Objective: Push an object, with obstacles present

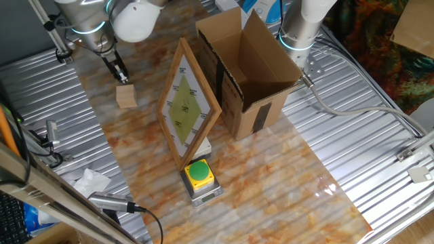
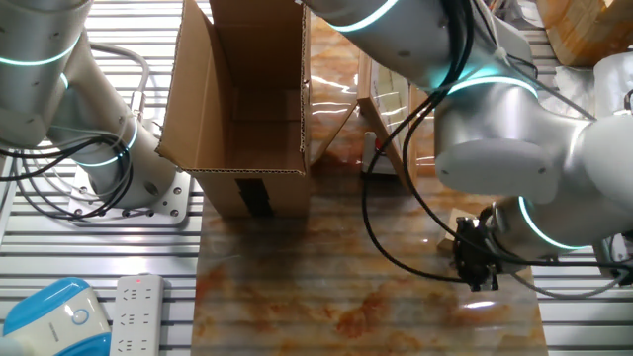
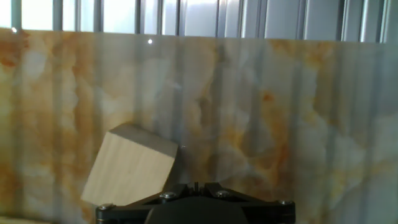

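The object, a small plain wooden cube [image 1: 126,96], lies on the marble mat at its far left part. My gripper [image 1: 120,76] hangs just behind it, fingers pressed together and holding nothing. In the hand view the cube [image 3: 130,165] sits rotated, just left of my shut gripper [image 3: 194,185]; I cannot tell whether they touch. The obstacles stand to the right: a wooden-framed board [image 1: 186,102] with a yellow-green diamond, an open cardboard box [image 1: 247,74] with black tape, and a yellow-and-green button [image 1: 199,173] on a grey base. The other fixed view shows the gripper [image 2: 483,281] and the box [image 2: 242,99].
A second arm's base [image 1: 298,30] stands behind the box. Crumpled paper [image 1: 91,181] and a metal tool [image 1: 112,202] lie off the mat's near left edge. A power strip [image 2: 138,311] lies on the ribbed metal table [image 1: 380,163] around the mat.
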Action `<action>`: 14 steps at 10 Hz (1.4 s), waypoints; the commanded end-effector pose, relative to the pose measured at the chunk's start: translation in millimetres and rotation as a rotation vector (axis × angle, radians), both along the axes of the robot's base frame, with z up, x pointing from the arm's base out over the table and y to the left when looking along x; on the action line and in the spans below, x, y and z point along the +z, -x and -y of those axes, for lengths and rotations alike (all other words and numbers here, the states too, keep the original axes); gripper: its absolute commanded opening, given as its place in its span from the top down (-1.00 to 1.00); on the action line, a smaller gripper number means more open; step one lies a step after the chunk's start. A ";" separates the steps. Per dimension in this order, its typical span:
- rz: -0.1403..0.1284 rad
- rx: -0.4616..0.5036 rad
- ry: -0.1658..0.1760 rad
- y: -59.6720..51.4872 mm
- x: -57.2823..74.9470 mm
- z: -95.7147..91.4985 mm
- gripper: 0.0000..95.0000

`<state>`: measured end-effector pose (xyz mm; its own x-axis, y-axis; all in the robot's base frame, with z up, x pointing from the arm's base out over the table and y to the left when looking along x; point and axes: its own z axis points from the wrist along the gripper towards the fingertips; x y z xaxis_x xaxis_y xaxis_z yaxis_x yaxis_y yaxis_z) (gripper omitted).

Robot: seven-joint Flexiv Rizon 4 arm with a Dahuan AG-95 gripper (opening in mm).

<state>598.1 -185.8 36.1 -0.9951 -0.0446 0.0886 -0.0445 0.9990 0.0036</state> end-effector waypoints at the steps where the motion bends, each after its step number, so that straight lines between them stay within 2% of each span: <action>1: -0.005 -0.051 -0.021 -0.6 0.1 -0.4 1.00; 2: -0.014 -0.091 -0.037 -1.1 0.7 -0.8 1.00; 5: -0.032 -0.149 -0.047 -3.0 2.0 -2.3 1.00; 8: -0.044 -0.193 -0.062 -12.7 7.2 -10.8 1.00; 14: -0.038 -0.213 -0.063 -18.2 4.9 -22.4 1.00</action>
